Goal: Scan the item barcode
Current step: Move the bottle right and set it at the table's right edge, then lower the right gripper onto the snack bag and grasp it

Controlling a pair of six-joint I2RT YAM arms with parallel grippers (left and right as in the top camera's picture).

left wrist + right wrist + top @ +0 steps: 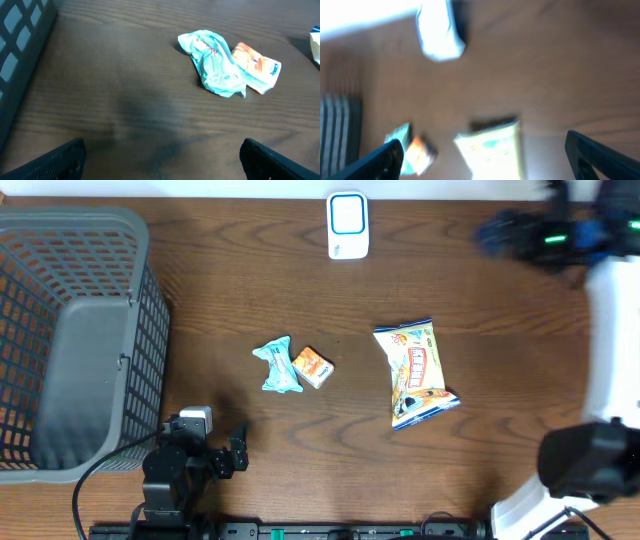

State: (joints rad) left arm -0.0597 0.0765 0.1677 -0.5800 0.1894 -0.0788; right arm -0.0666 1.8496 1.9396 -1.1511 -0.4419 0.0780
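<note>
Yellow-and-white crinkled plastic snack bag (415, 373) lies flat on our brown wooden counter (500, 410), nearer its right edge; we see the left claw (161, 147) and right claw (482, 141) both released, gripping nothing.

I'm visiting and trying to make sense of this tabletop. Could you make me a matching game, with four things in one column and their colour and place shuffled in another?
Things:
1. basket
2. scanner
3. crumpled wrapper
4. snack bag

Colour and place:
A. teal, next to the small orange packet
B. yellow, right of centre
C. grey, far left
D. white, middle of the far edge

Pairs: 1-C, 2-D, 3-A, 4-B
</note>
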